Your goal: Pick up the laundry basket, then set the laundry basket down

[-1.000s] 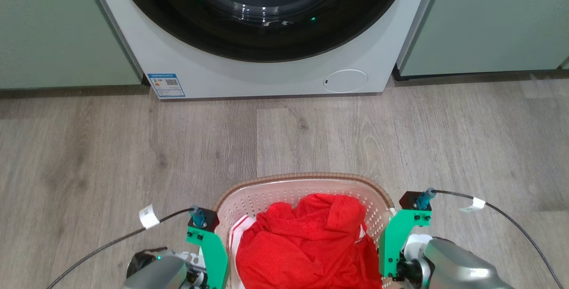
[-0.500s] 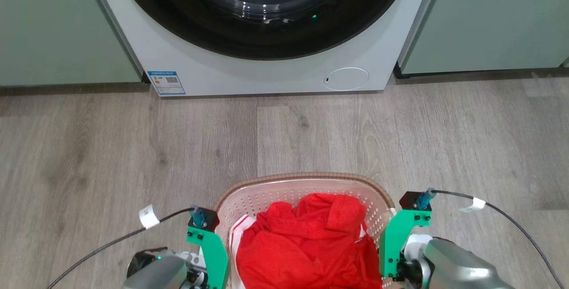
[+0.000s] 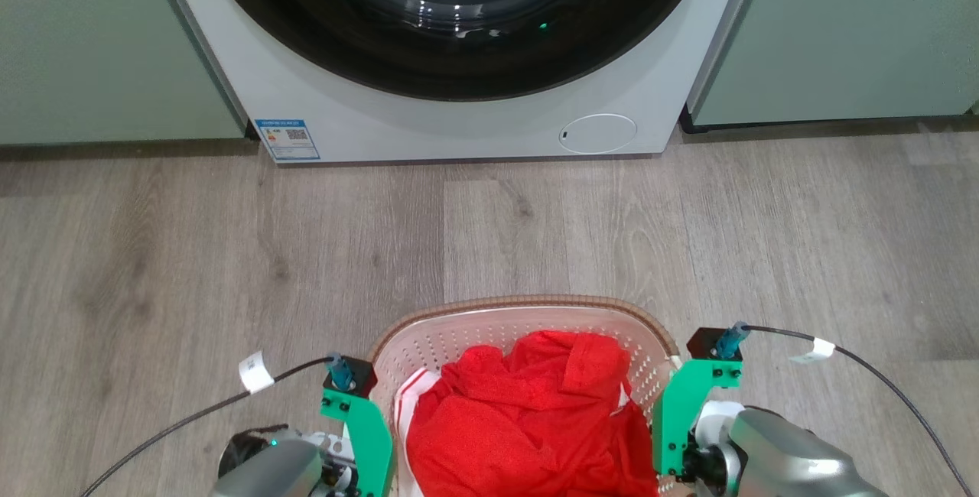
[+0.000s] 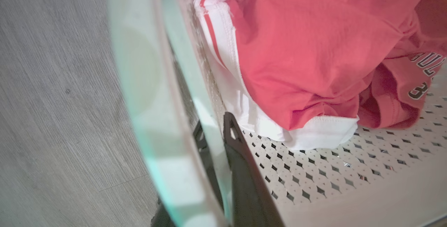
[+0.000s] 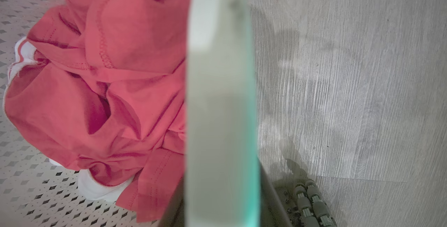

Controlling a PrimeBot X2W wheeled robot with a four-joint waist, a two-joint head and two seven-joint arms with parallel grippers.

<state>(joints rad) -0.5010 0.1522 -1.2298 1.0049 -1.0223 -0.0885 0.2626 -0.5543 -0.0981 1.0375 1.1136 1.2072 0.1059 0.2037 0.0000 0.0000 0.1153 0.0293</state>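
Note:
The laundry basket (image 3: 528, 304), cream with perforated walls and a brown rim, sits at the bottom centre of the head view, full of red clothing (image 3: 528, 420). My two arms flank it, with their green mounts against its left side (image 3: 359, 424) and right side (image 3: 681, 413). In the left wrist view my left gripper (image 4: 213, 125) is shut on the basket's pale left edge, with one dark finger (image 4: 244, 178) inside the wall. In the right wrist view my right gripper (image 5: 221, 185) is shut on the pale right edge. Whether the basket touches the floor I cannot tell.
A white front-loading washing machine (image 3: 459, 130) with a dark round door stands ahead, between pale green cabinets (image 3: 92, 46). Grey wood-look floor (image 3: 229, 252) lies between it and the basket. Black cables (image 3: 879, 382) arc out from both wrists.
The washing machine has slid slightly up the head view while the basket and arms keep their place in it, so the camera has moved. Both grips are unchanged.

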